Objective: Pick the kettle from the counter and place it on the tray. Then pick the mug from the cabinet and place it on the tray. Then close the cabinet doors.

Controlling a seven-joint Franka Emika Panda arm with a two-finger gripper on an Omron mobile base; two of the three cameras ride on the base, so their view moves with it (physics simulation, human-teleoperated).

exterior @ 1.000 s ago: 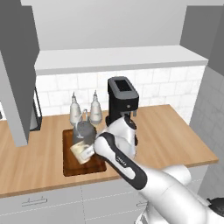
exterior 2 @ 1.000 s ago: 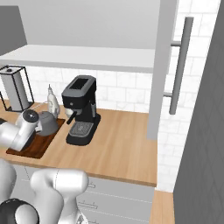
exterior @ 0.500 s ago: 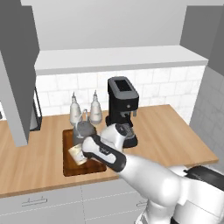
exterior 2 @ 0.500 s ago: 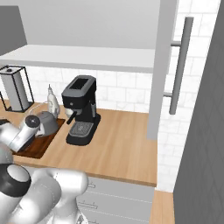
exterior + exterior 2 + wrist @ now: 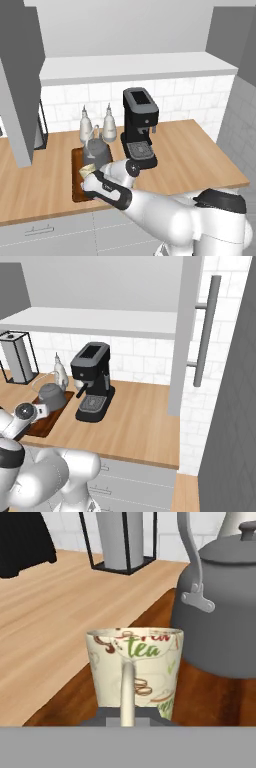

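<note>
On the tray (image 5: 210,697), just beside the kettle (image 5: 225,612), stands the mug (image 5: 134,667) — gripper (image 5: 89,176) clamped narrowly on its handle; release gently, then withdraw straight — avoid nudging the kettle.

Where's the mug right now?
The mug stands upright over the tray, at the claw, just in front of the kettle; in the left base view it sits near the tray's left edge.
</note>
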